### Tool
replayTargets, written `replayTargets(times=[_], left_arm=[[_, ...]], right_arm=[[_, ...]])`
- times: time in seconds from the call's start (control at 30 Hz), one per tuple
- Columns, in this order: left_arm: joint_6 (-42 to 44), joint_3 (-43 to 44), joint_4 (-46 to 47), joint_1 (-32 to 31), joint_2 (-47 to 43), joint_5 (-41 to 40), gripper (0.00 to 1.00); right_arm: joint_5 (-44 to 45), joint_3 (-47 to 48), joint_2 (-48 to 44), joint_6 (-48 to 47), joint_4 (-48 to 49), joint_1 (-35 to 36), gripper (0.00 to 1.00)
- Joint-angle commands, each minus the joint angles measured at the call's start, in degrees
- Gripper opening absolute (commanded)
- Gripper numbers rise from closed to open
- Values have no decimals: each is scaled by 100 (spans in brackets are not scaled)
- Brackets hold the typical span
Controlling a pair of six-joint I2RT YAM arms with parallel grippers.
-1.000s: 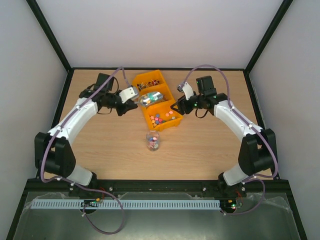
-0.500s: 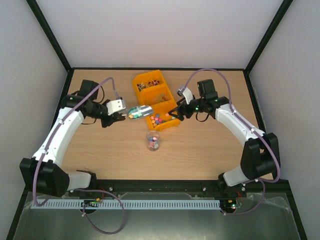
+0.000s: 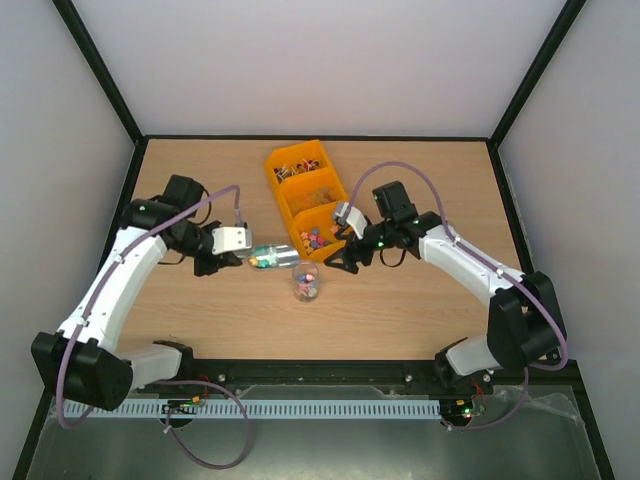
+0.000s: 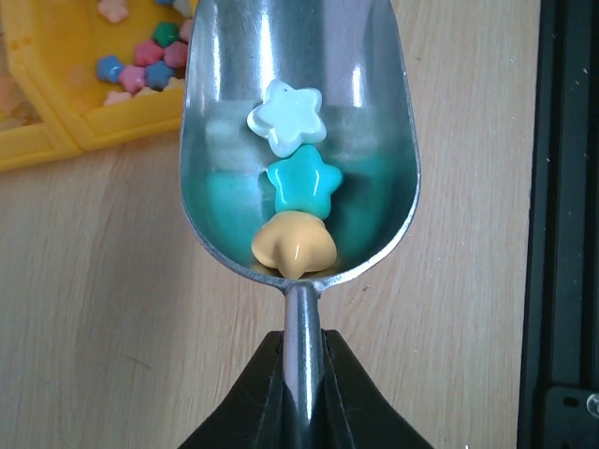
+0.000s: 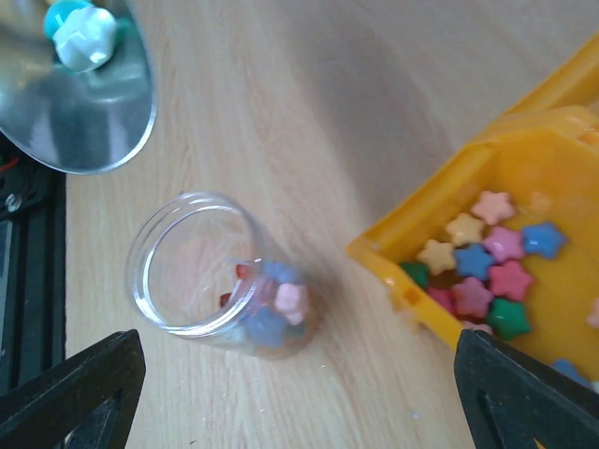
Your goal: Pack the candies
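The left fingers (image 4: 257, 402) pinch the scoop (image 4: 299, 112); tipped off-aim, its star candies (image 4: 304, 178) could miss the jar (image 5: 211, 271) ahead of the spread right fingers (image 5: 65, 393).

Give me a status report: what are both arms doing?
Left end effector shut on scoop, three candies aboard. Right end effector open near jar. Nothing between scoop and jar.

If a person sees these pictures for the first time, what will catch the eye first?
Most likely the silver scoop, its handle pinched in the left fingers, carrying three star candies: white, teal and yellow. It hangs close to the clear jar, which holds a few candies. Then comes the yellow bin with more stars, while the right fingers are spread wide beside the jar.
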Motion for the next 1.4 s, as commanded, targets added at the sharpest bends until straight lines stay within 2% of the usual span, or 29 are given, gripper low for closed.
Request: replayTargets(times=[0.0, 0.3, 1.07, 1.37], left_arm=[[161, 66, -348, -353, -95, -333, 2], [-323, 165, -276, -1055, 52, -934, 2], [-799, 663, -383, -1368, 725, -1640, 2], [-849, 767, -440, -1494, 855, -1765, 2]], right_arm=[[3, -197, -155, -499, -173, 330, 91], [215, -403, -124, -711, -8, 721, 87], [210, -397, 125, -645, 169, 918, 71], [213, -379, 170, -624, 173, 927, 70]])
